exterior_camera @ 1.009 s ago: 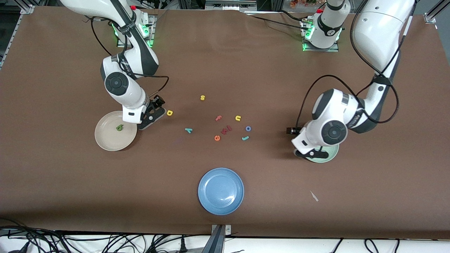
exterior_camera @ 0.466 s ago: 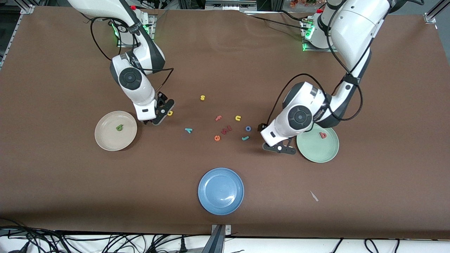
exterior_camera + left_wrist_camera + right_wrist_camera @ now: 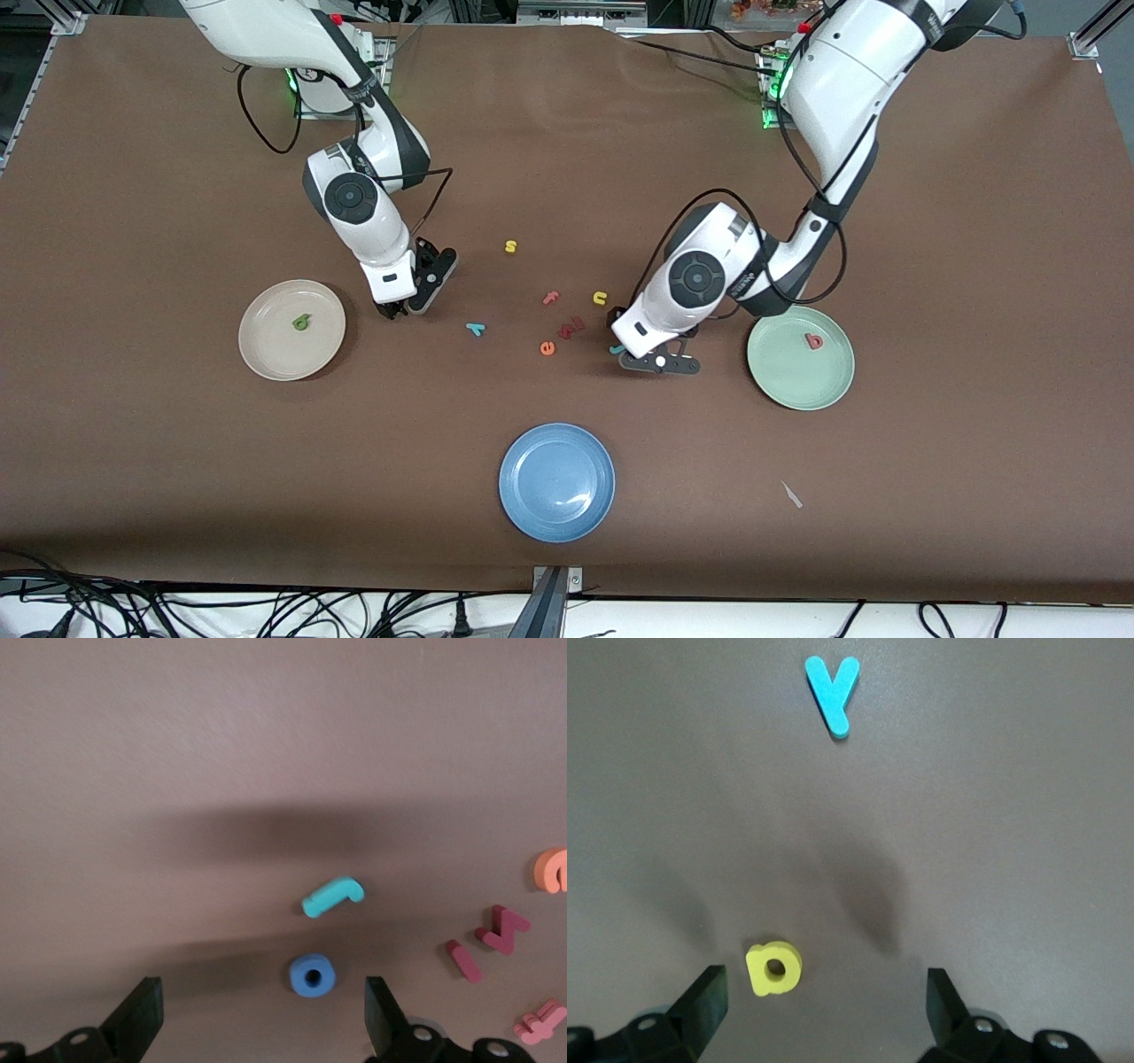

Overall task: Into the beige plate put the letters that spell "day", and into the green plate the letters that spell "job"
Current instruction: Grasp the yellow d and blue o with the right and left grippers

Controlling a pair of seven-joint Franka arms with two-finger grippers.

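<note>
Green d [image 3: 301,322] in beige plate [image 3: 266,354]; red b [image 3: 813,340] in green plate [image 3: 788,381].

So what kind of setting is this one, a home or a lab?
Most likely a robotics lab bench: a brown mat-covered table, arm bases bolted along its edge, loose cables along the front edge, and foam letters with three plates laid out as a sorting test.

d [image 3: 301,322] in beige plate [image 3: 266,354] toward right arm's end of table [image 3: 133,461]; b [image 3: 813,340] in green plate [image 3: 788,381] toward left arm's end; loose letters [image 3: 558,330] between.
</note>
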